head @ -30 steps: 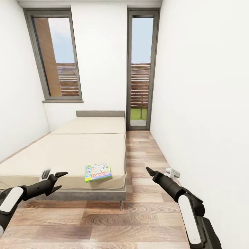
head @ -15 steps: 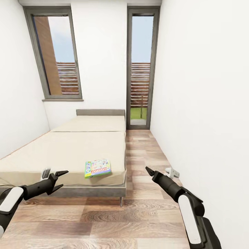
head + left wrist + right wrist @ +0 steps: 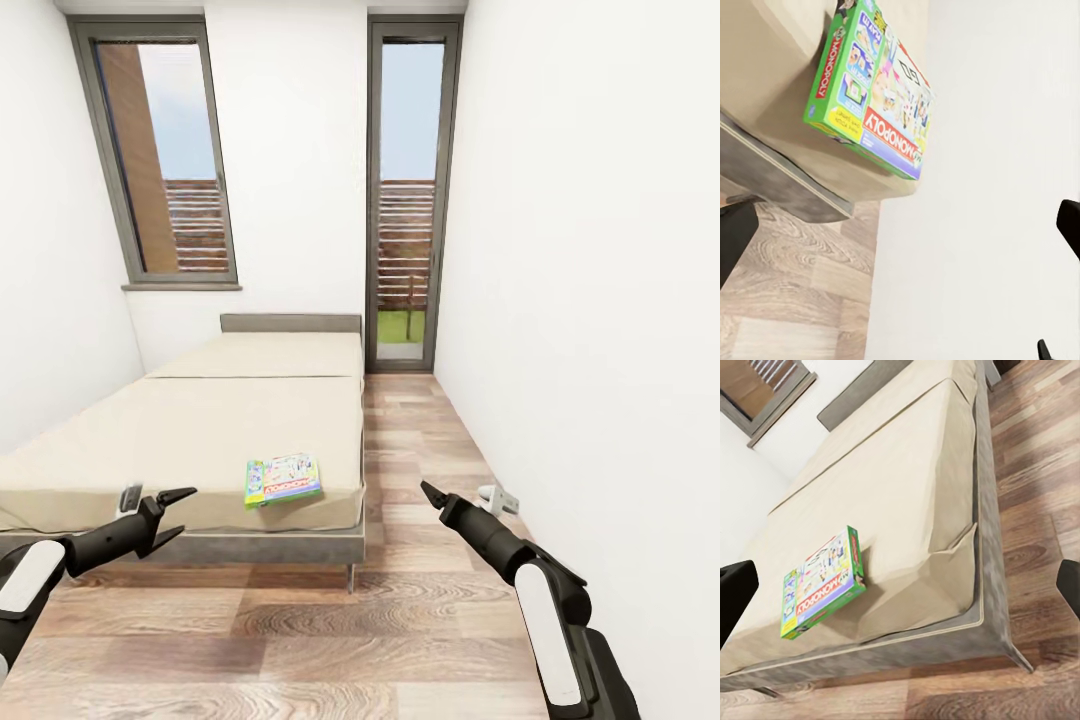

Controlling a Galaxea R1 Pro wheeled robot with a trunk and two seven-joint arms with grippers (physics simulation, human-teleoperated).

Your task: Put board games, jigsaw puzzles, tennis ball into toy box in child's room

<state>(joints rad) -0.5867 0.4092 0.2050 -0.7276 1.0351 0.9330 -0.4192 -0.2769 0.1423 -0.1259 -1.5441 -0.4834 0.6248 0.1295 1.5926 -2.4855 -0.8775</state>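
Cream mattress of the bed: Monopoly board game lies flat near its foot-end corner, floor side. No container in sight. Left gripper hovers off the bed's foot, fingers spread, empty. Right gripper over wood floor; its fingers are spread.

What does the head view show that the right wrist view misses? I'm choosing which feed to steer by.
Head view alone: both arms, the left gripper and right gripper apart from everything, the tall glass door, the right wall. Right wrist view alone: the mattress's near corner creased. Both: the Monopoly box lying near the bed's foot, wooden floor.
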